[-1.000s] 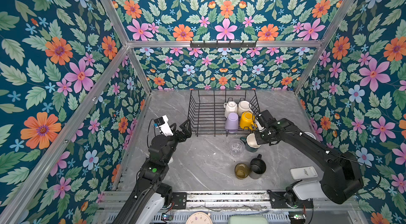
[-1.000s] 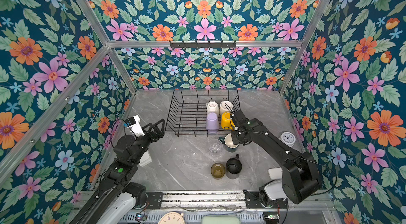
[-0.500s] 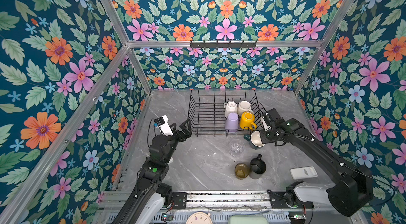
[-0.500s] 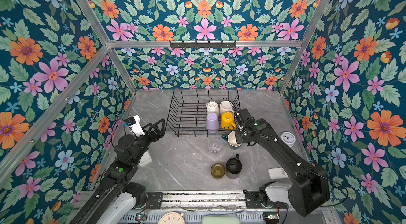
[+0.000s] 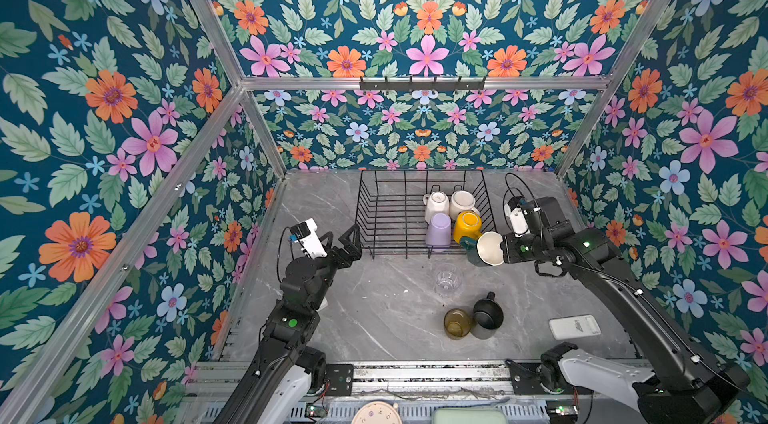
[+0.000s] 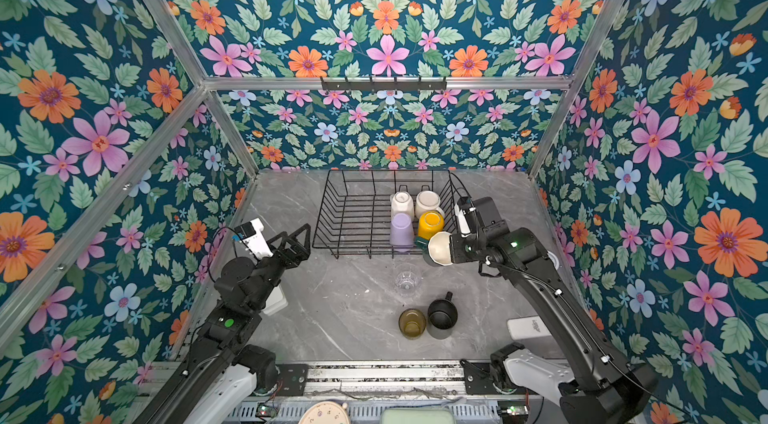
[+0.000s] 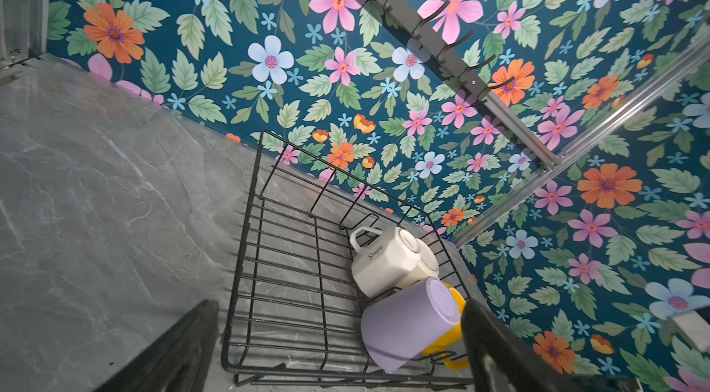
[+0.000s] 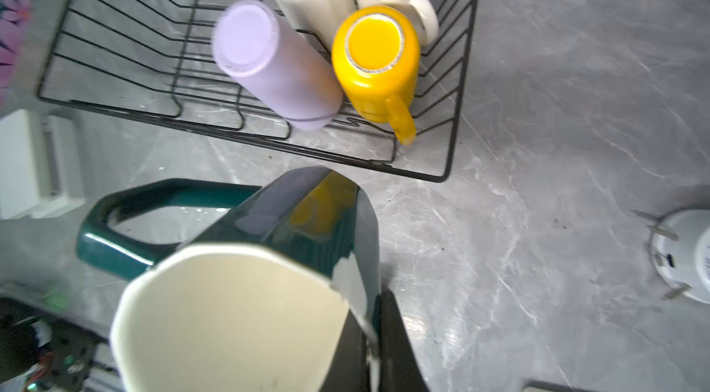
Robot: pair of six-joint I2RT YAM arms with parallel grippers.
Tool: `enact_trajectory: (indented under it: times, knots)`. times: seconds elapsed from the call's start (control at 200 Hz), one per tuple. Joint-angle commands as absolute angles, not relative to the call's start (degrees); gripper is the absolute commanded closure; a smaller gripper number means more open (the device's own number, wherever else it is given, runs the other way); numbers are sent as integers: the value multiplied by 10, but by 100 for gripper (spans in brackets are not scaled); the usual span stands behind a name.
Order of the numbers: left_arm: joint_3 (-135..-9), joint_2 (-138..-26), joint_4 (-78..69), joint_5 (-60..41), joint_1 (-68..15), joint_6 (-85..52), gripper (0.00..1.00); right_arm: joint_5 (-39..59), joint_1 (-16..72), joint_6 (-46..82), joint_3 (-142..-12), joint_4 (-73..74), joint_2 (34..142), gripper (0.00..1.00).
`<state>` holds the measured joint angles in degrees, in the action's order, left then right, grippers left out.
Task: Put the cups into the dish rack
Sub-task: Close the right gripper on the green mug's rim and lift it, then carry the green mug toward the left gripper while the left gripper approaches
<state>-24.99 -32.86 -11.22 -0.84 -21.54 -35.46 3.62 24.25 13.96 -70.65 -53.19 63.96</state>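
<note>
Green mug (image 5: 484,249) hangs tipped sideways just outside the rack (image 5: 374,210), at the front corner beside the yellow mug (image 5: 467,226), pinched by its rim in my right fingers (image 8: 395,348) while my left fingers (image 7: 495,344) stand spread and empty; so thin a hold could slip, or the handle could snag the wire.

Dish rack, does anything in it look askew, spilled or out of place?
Nothing damaged or spilled. Only the lilac tumbler looks askew: bottom up, leaning tilted beside the yellow mug in the dish rack.

Black arms (image 5: 286,343) (green status lights (image 5: 586,244)), white bases (image 5: 594,372).
</note>
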Motion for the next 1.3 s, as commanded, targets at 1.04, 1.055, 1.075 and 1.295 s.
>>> enact_trajectory:
  times: [1.04,1.055,1.075,1.295]
  knots:
    - [-217,-411,-444,-481,-216,-335,0,551,241,388,-669,-73,725,100]
    - [-217,-411,-445,-481,-216,-336,0,554,241,388,-668,-72,725,100]
    - [-218,-412,-446,-480,-215,-335,0,557,242,390,-666,-68,724,100]
    - [-223,-425,-456,-490,-216,-335,0,599,242,420,-644,-14,724,100]
